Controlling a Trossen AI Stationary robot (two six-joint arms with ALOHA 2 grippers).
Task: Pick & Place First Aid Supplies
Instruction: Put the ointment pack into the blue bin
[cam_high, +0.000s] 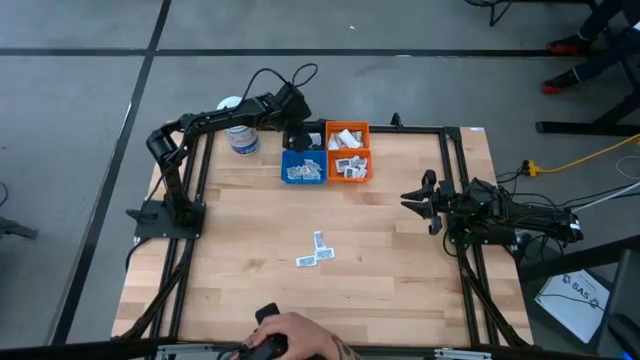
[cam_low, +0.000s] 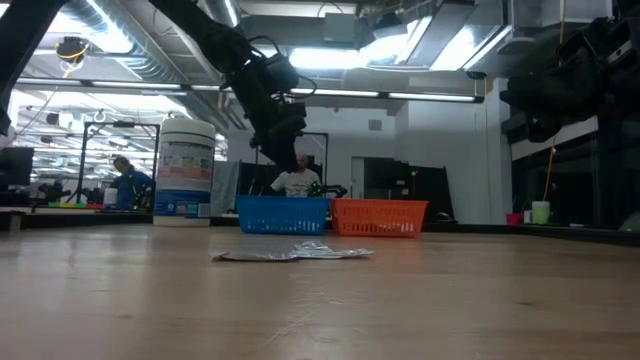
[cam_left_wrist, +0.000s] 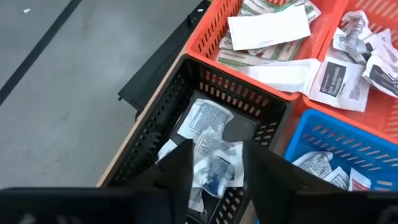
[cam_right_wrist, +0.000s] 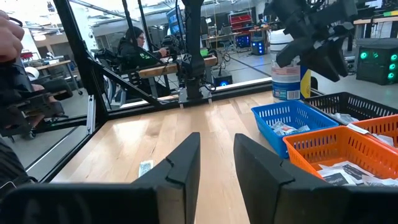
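A person's hand (cam_high: 290, 338) is resting at the near edge of the pale, wood-grained table (cam_high: 400, 260), gripping a dark object. Beyond it, three small flat white sachets (cam_high: 316, 251) with blue print are lying loose at the table's middle; one has its long axis running toward the bins, the other two are lying crosswise just beside it. At the far edge, latticed plastic bins are standing together: a blue bin (cam_high: 303, 168) and two orange bins (cam_high: 348, 152), all holding more of the first aid supplies, and a black bin (cam_left_wrist: 205, 127) beside them. A white cylindrical tub (cam_high: 240, 133) is standing upright to their left. The left arm is reaching in a long bend from its base at the table's left side across to the bins, and the left gripper (cam_left_wrist: 214, 168) is pointing down into the black bin, its two dark fingers standing apart above crumpled clear-and-white packets (cam_left_wrist: 210, 158) lying inside, pinching none of them. The right arm is lying low and folded at the table's right edge, and the right gripper (cam_high: 415, 198) is pointing toward the table's middle with its jaws parted and holding nothing.
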